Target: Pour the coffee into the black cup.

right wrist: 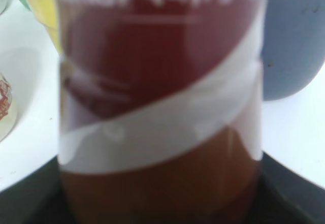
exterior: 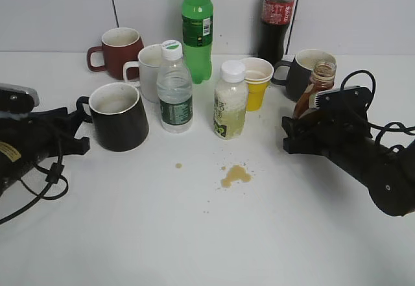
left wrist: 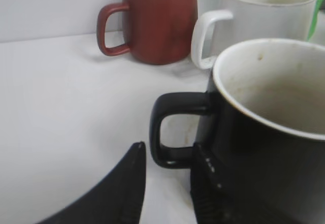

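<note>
black cup (exterior: 118, 116) upright at about 9 o'clock of the table (exterior: 194, 234), handle toward 9. left gripper (exterior: 76, 130) at that handle: jaws apart, one finger (left wrist: 114, 193) outside the loop, the other against the cup wall at the handle's base, handle (left wrist: 170, 132) between them but not clamped. off-white stained inside (left wrist: 274, 92). maroon mug (left wrist: 152, 23) and white mug (left wrist: 254, 16) behind at 12 of the cup.

coffee bottle (exterior: 312, 91) upright at about 3 o'clock, uncapped, just in front of a dark grey mug (exterior: 299, 72). right gripper (exterior: 310, 125) closed around its lower body; bottle (right wrist: 160, 102) filling the right wrist view, dark jaws at both lower corners pressed to its sides.

between, near centre: water bottle (exterior: 174, 88), pale drink bottle (exterior: 230, 101), yellow cup (exterior: 257, 82), green bottle (exterior: 196, 26), cola bottle (exterior: 277, 17) at 12. brown spill (exterior: 235, 174) at 6 of the pale bottle.
</note>
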